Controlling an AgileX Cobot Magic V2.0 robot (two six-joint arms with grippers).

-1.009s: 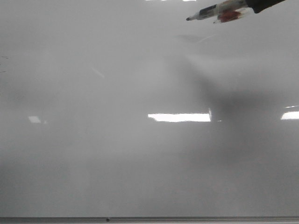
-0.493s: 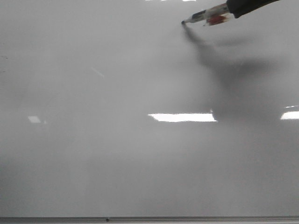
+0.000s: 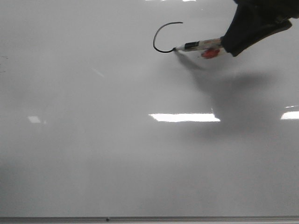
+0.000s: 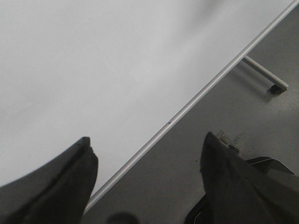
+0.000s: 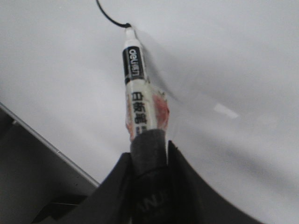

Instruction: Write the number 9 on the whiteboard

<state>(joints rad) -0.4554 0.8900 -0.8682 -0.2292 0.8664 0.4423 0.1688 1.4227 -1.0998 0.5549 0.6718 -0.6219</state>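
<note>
Ink for the number 9 (image 3: 161,38) shows as a black open curve high on the whiteboard (image 3: 117,154), right of the middle: only the rounded left side of the loop is drawn, with no tail. The marker (image 3: 196,45) has its tip touching the lower end of that curve, and its white barrel with a black band and a red patch slants up toward the right gripper (image 3: 233,44). In the right wrist view the right gripper (image 5: 147,149) is clamped around the marker's (image 5: 138,98) rear end. The left gripper (image 4: 147,154) hangs with its fingers (image 4: 74,172) spread wide and nothing between them, over the board's thin grey frame (image 4: 187,105).
</note>
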